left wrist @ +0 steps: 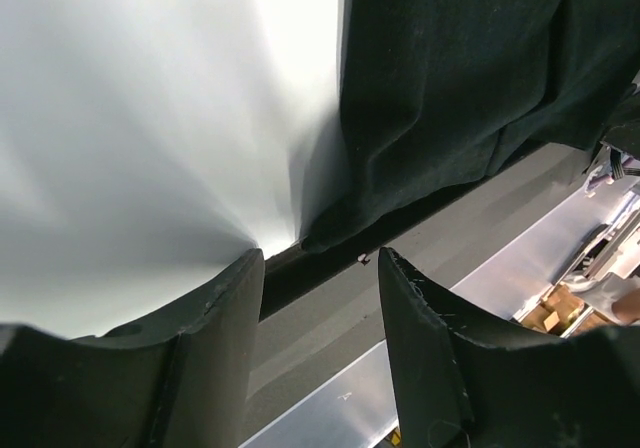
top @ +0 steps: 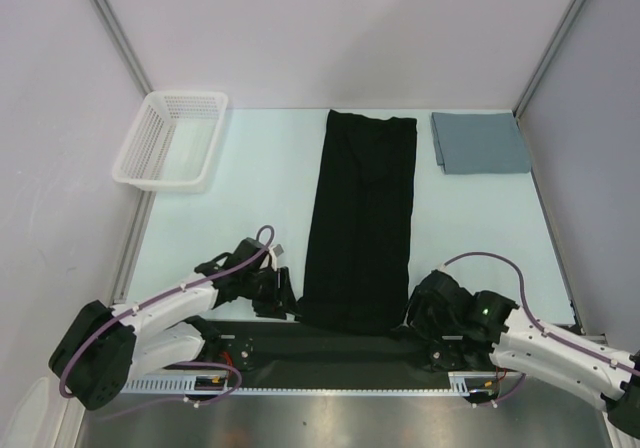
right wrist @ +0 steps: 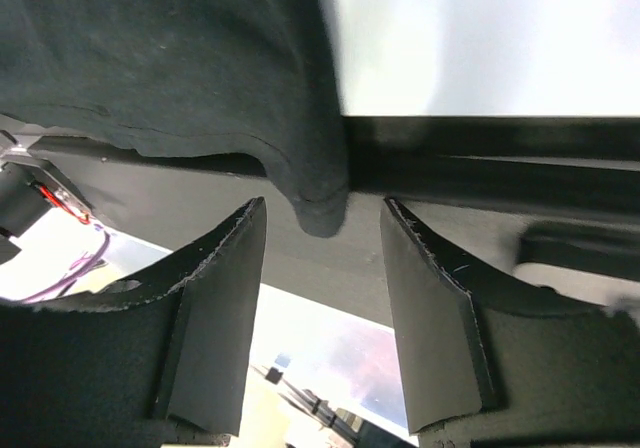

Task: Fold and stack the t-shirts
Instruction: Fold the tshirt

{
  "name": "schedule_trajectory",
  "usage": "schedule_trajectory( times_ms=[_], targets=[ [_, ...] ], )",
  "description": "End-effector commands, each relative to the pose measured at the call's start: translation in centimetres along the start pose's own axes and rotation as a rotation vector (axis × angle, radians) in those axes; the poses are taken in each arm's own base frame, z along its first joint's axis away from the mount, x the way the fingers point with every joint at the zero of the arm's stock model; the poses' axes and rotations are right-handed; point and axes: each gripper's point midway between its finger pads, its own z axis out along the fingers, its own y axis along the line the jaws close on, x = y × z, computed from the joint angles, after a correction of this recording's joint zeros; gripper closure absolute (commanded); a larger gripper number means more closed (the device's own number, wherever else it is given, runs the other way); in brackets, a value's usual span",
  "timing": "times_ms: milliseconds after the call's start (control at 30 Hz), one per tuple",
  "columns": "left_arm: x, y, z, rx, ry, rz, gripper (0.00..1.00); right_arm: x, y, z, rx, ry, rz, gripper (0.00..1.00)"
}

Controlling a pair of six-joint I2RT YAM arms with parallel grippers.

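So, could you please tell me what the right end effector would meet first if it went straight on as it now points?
Most likely the near corner of the black t-shirt, hanging just ahead of the right end effector, in line with the gap between its fingers; depth is unclear.

A: Where lies the black t-shirt [top: 360, 223]?
B: In the middle of the table [top: 260, 188], folded to a long strip.
A: And the grey-blue t-shirt [top: 480, 142]?
B: Folded, far right, apart from it. The white basket [top: 170, 140] stands far left. The left gripper [top: 285, 303] and the right gripper [top: 411, 323] are at the strip's near corners.
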Motion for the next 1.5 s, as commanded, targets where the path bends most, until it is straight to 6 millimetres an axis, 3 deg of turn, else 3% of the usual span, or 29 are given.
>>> schedule_trajectory(
  times_ms=[0, 367, 500, 600, 833, 1000, 1167, 1267, 1300, 1367, 1400, 1467],
  targets=[
    [-1.4, -1.4, -0.2, 0.025, -0.045, 0.072, 0.45, 0.0, 0.8, 0.7, -0.017, 0.001, 0.012, 0.46],
    [-1.7, -2.0, 0.7, 0.059, -0.043, 0.151, 0.5, 0.1, 0.0, 1.1, -0.004, -0.001, 0.029, 0.5],
    [-1.5, -1.4, 1.0, 0.033, -0.035, 0.154, 0.51, 0.2, 0.0, 1.4, -0.023, 0.005, 0.049, 0.52],
    [-1.3, -1.3, 1.1, 0.028, -0.025, 0.147, 0.6, 0.3, -0.1, 1.6, -0.021, 0.01, 0.054, 0.54],
    [-1.3, -1.5, 1.1, 0.039, -0.028, 0.141, 0.68, 0.3, -0.4, 1.8, -0.009, 0.011, 0.058, 0.55],
    [-1.5, -1.6, 1.1, 0.033, -0.029, 0.147, 0.58, 0.4, -0.5, 1.8, -0.011, 0.014, 0.055, 0.55],
    [-1.4, -2.0, 1.4, 0.065, -0.02, 0.149, 0.58, 0.5, -0.6, 1.9, -0.013, 0.017, 0.055, 0.56],
    [-1.4, -2.1, 1.8, 0.081, -0.013, 0.157, 0.62, 0.5, -0.6, 2.0, -0.013, 0.017, 0.058, 0.57],
    [-1.4, -2.2, 1.8, 0.085, -0.012, 0.159, 0.72, 0.5, -0.6, 2.0, -0.014, 0.017, 0.058, 0.59],
    [-1.1, -2.2, 1.8, 0.091, 0.004, 0.152, 0.87, 0.6, -0.5, 2.0, -0.022, 0.022, 0.054, 0.77],
    [-0.9, -2.2, 1.7, 0.091, 0.011, 0.141, 1.0, 0.5, -0.5, 1.9, -0.022, 0.02, 0.052, 0.92],
    [-0.8, -3.0, 1.0, 0.117, 0.0, 0.116, 1.0, 0.1, 0.2, 1.0, -0.027, -0.002, 0.049, 1.0]
  ],
)
